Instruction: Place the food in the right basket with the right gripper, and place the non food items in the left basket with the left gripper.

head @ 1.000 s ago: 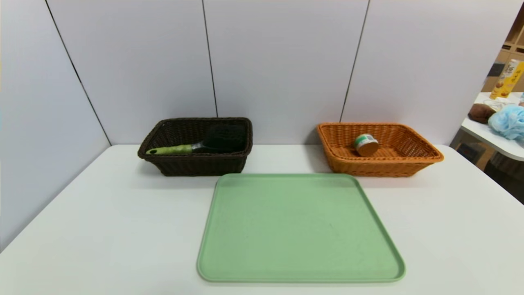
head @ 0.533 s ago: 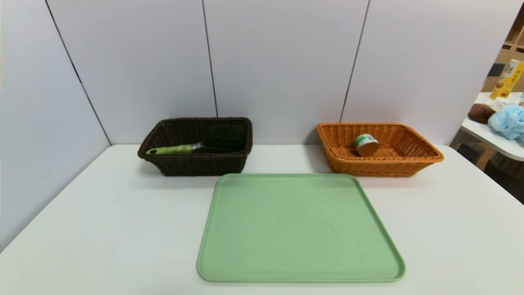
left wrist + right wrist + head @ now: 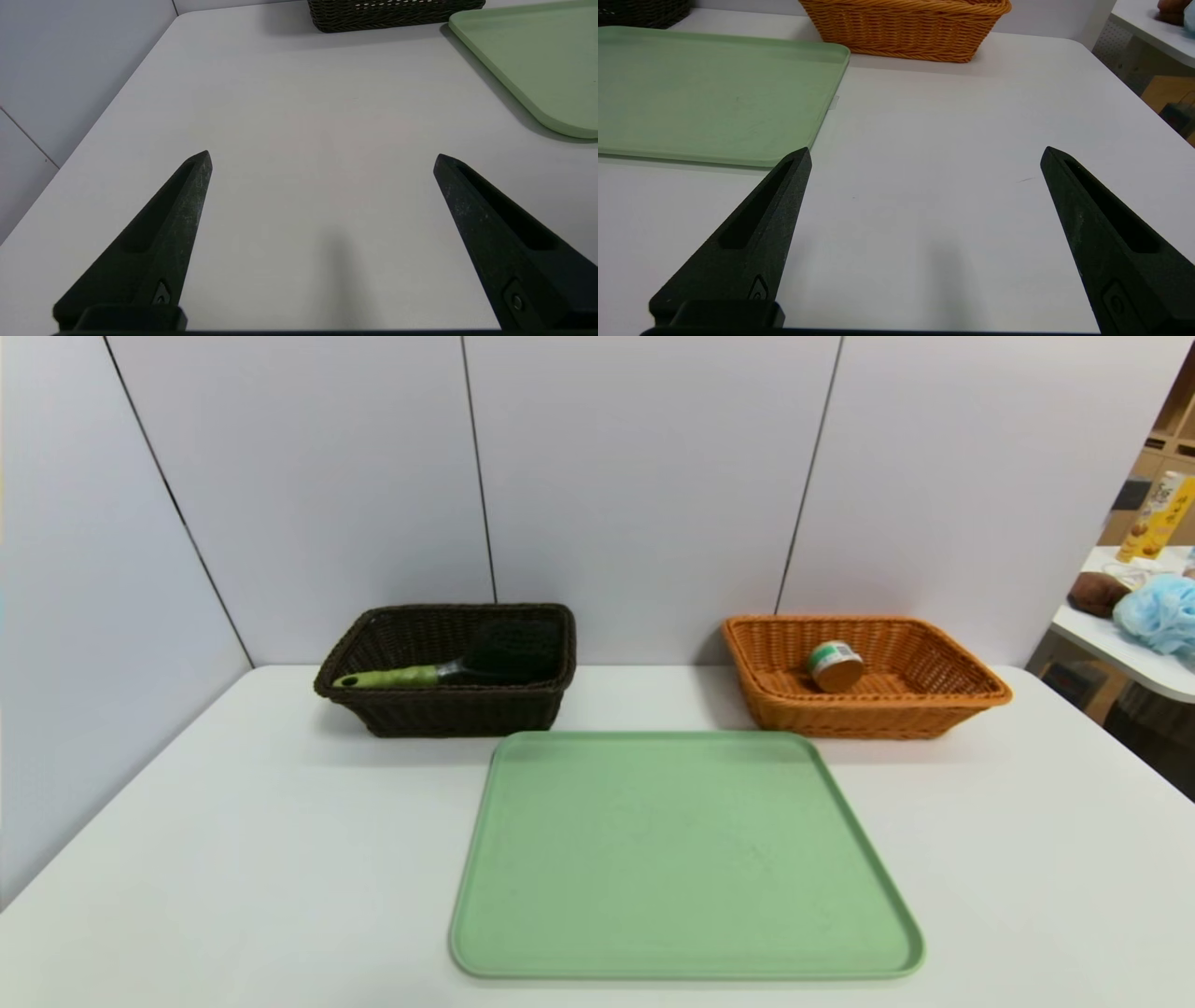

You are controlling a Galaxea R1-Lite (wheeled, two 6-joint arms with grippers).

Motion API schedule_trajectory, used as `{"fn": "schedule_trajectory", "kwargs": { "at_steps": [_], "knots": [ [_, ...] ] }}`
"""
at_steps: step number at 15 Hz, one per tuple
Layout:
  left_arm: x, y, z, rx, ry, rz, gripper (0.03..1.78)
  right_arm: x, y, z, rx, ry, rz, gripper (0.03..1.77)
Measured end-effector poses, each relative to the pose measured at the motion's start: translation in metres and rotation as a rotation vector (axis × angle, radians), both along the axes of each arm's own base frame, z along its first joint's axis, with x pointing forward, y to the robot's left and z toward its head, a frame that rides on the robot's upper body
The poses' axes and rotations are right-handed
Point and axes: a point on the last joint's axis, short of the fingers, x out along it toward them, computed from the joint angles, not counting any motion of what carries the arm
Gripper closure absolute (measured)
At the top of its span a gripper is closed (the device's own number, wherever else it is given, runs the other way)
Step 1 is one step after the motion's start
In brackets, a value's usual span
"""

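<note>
Both grippers, left gripper (image 3: 322, 156) and right gripper (image 3: 924, 151), had jaws spread and empty; the can (image 3: 834, 665) lay upper right, inside the orange basket (image 3: 971, 683).

marker unseen in dark basket (image 3: 448, 709), second table (image 3: 1120, 639) cropped, its clutter unclear

bare green tray (image 3: 686, 859) mid-table, dark basket (image 3: 448, 670) and orange basket (image 3: 864, 677) behind, open table (image 3: 233, 859) either side

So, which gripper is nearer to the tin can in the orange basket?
Right. The right gripper, jaws open, hangs over the table on the orange basket side. The left gripper is by the dark basket, across the tray from the tin can.
</note>
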Motion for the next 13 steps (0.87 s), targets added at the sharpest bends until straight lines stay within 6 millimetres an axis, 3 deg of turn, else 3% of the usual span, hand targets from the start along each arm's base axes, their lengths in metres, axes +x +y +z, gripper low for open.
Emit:
{"fn": "schedule_trajectory", "kwargs": {
  "at_steps": [13],
  "knots": [
    [0.0000, 0.0000, 0.0000, 0.000, 0.000, 0.000, 0.12, 0.0000, -0.0004, 0.0002, 0.038, 0.000, -0.017, 0.10]
  ]
}}
